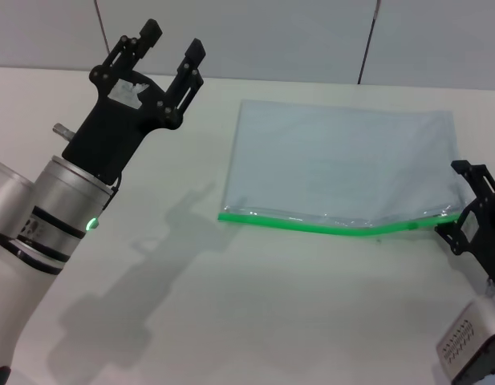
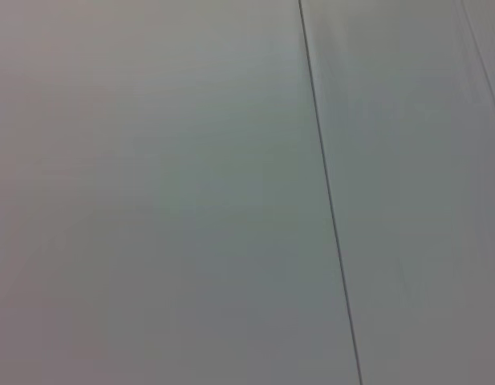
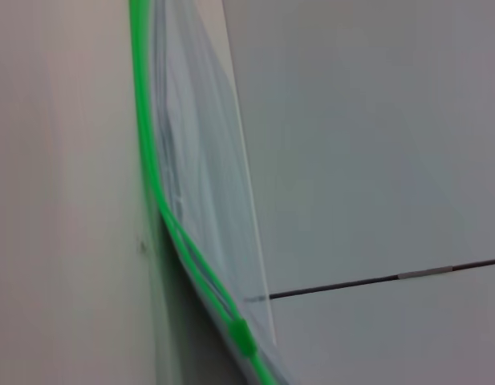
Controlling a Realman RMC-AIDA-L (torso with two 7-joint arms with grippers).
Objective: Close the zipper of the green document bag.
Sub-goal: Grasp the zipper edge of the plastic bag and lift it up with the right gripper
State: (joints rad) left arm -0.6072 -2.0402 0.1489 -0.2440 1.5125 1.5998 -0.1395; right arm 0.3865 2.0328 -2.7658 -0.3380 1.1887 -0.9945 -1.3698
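Head view: the bag (image 1: 343,164) lies flat on the white table (image 1: 231,321), right of centre, its long green edge toward the robot. The zipper (image 1: 327,227) runs along that near edge, flat at its left end, then lifting in a shallow bend toward the right. A small slider (image 1: 413,225) sits on the strip close to the right end. The right gripper (image 1: 464,210) is at the bag's right-hand corner, right where the strip ends; its black fingers overlap the bag's edge there, but whether the jaws are clamped on the strip or merely beside it I cannot tell. The left gripper (image 1: 173,42) is raised above the table well to the left of the bag, pointing up and away, jaws apart with nothing between them. Left wrist view: only a plain grey wall (image 2: 151,192) with a thin dark seam (image 2: 327,192); no bag, no fingers. Right wrist view: the zipper (image 3: 147,152) runs lengthwise through the frame, with the bag (image 3: 203,184) rising off it, translucent and creased. Near the close end the strip splits into two green tracks that join at the slider (image 3: 241,335). None of this gripper's own fingers show here.
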